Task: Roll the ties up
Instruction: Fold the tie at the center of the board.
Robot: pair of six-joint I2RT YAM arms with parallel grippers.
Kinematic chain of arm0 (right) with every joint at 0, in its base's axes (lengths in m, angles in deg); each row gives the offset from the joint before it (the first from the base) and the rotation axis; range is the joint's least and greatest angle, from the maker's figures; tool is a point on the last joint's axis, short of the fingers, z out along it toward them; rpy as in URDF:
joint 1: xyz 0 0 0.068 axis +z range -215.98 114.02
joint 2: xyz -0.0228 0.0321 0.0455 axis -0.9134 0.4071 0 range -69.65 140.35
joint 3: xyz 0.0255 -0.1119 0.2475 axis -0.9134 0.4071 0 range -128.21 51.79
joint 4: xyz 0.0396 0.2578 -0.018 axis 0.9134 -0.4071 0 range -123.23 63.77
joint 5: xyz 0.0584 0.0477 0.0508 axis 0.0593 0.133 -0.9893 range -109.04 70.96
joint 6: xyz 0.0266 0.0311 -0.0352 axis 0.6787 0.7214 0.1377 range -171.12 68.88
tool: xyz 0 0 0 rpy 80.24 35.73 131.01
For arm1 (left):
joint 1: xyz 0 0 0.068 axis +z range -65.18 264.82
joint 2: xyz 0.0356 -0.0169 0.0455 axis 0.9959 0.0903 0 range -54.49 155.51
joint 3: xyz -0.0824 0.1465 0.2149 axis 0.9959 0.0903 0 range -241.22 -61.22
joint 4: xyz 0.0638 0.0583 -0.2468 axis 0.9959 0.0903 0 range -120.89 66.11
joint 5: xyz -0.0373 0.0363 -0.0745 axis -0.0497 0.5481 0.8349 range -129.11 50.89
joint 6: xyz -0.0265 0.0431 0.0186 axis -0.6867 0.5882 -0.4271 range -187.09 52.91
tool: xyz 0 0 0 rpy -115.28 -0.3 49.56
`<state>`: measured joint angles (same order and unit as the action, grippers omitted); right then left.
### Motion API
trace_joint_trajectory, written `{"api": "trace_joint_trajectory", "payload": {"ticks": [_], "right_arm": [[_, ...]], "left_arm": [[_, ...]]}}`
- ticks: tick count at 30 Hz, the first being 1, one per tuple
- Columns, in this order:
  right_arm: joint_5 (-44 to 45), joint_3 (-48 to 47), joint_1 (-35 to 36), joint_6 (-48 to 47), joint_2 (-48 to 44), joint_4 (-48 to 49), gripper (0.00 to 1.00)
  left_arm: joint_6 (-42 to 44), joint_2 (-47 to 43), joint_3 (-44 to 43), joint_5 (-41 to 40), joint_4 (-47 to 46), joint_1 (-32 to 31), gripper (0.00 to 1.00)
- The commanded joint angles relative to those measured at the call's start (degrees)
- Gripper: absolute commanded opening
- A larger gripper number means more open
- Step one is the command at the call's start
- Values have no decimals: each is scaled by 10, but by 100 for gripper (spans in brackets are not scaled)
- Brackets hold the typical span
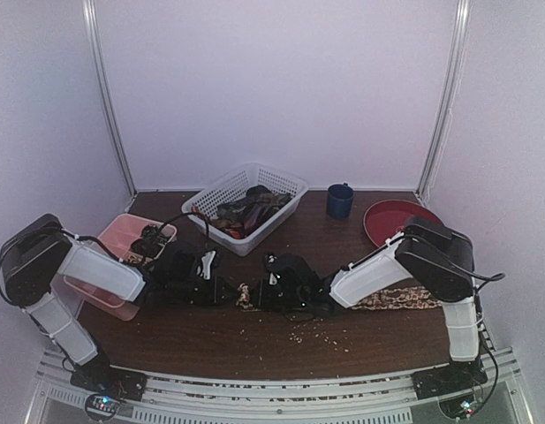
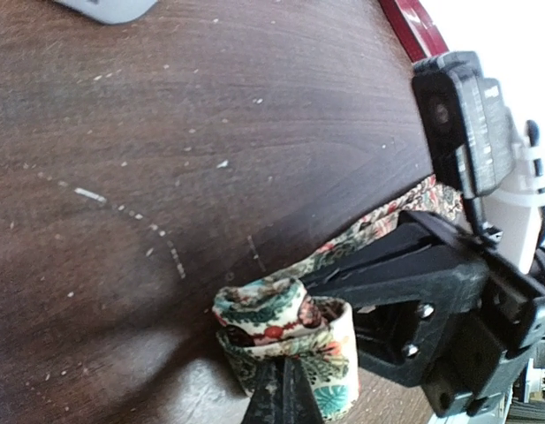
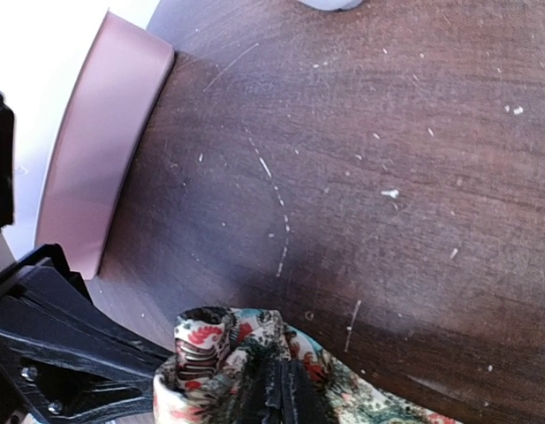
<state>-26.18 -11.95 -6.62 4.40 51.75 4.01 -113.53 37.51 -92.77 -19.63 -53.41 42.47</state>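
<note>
The floral tan tie (image 1: pixel 397 299) lies across the table's right half, its left end wound into a small roll (image 1: pixel 245 295) at the centre. My left gripper (image 1: pixel 228 291) and right gripper (image 1: pixel 259 296) meet at that roll. In the left wrist view the roll (image 2: pixel 290 340) stands on edge and my left gripper (image 2: pixel 285 389) is shut on its near wall. In the right wrist view my right gripper (image 3: pixel 285 393) is shut on the roll (image 3: pixel 228 362) from the other side. Other dark ties (image 1: pixel 246 210) lie piled in the basket.
A white lattice basket (image 1: pixel 221 190) stands at the back centre. A pink tray (image 1: pixel 122 234) is at the left, beside my left arm. A blue cup (image 1: pixel 339 200) and a red plate (image 1: pixel 396 219) are at the back right. Crumbs dot the wood in front.
</note>
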Motion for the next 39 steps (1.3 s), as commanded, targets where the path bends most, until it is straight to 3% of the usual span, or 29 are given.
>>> {"api": "trace_joint_trajectory", "payload": {"ticks": [1, 10, 23, 27, 34, 39], "right_arm": [[-10, 26, -11, 2, -20, 16, 2], [24, 86, -39, -10, -83, -5, 12], [-20, 107, -34, 33, -102, 52, 42], [-22, 97, -28, 36, -89, 46, 42], [-17, 74, -28, 26, -61, 10, 31], [-19, 78, -28, 18, -53, 8, 22]], "left_arm": [[4, 9, -20, -1, -14, -6, 0], [4, 18, -36, -8, -5, -16, 0], [2, 54, -68, -13, -4, -31, 0], [3, 64, -77, -15, -4, -35, 0], [3, 69, -84, -15, -11, -39, 0], [69, 44, -121, -35, 68, -40, 10]]}}
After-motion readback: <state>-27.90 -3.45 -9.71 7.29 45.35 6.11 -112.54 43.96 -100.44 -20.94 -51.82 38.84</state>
